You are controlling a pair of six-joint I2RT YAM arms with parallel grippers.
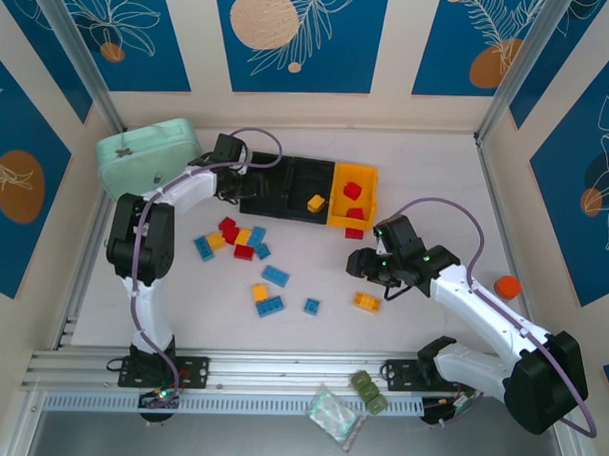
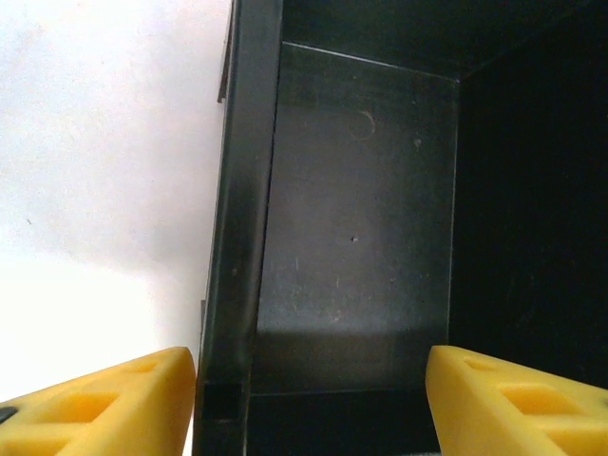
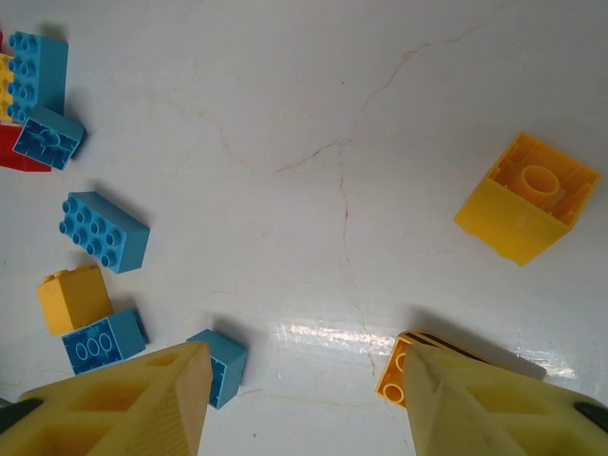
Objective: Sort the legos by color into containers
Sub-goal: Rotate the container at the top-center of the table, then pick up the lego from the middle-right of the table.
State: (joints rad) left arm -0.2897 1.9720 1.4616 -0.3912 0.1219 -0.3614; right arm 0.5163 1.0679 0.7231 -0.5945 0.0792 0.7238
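The left gripper (image 1: 244, 178) hangs over the far-left end of the row of three joined plastic containers (image 1: 276, 197), two black bins and one orange-yellow. In the wrist view its yellow fingers (image 2: 104, 404) stand spread with nothing between them. They straddle the black bin's left wall (image 2: 237, 190), one over the white table (image 2: 104, 171), the other over the bin's bare floor.

The middle black bin holds one yellow brick (image 1: 315, 202). The orange-yellow bin holds two red bricks (image 1: 352, 190), and a third red brick (image 1: 353, 233) lies just outside its near wall.

Most of the small studded plastic legos (image 1: 234, 236) lie loose in a red, blue and yellow cluster in front of the black bins. A few blue and yellow ones (image 1: 270, 306) sit nearer the table's front edge.

The right gripper (image 1: 366, 267) hovers right of these, its jaws apart over bare tabletop. A small orange-yellow brick (image 3: 394, 375) is half hidden under one finger, and an upturned yellow brick (image 3: 527, 198) lies apart with open table around it. Blue bricks (image 3: 104, 231) sit on the other side.

A mint-green rounded case (image 1: 147, 152) crowds the left arm's far side, and a round orange-red cap (image 1: 507, 286) sits near the right wall.
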